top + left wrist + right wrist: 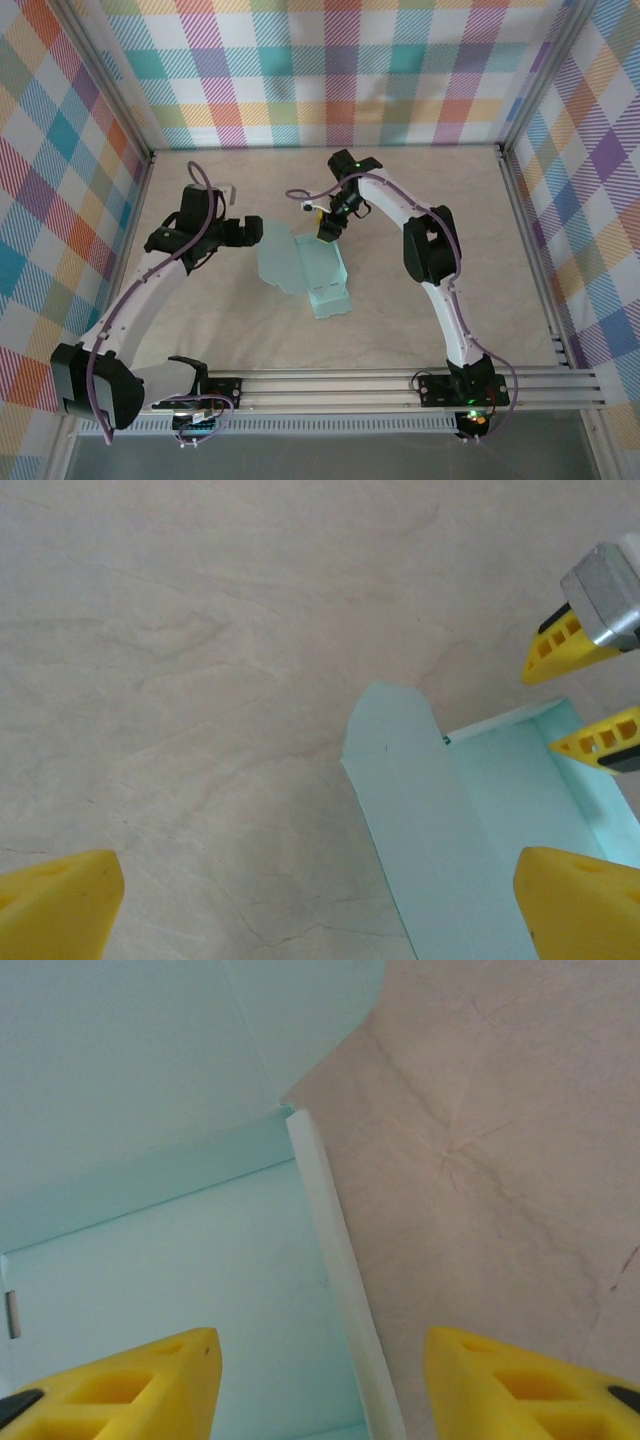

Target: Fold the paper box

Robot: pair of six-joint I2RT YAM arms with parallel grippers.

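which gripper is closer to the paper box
Right. The right gripper hangs just over the paper box, straddling a wall; the left gripper is higher, above its side flap.

Bright, even, diffuse light from overhead, faint soft shadows on the desk (500, 250), top view sharp to its edges, wrist views softer, left gripper (320, 915) fingertips (60, 905) blurred at 7 and 5 o'clock, paper box (150, 1060) washed pale in the right wrist view

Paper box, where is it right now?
In the top view the paper box lies mid-table, between the left pincer and the right pincer, both near its far end.
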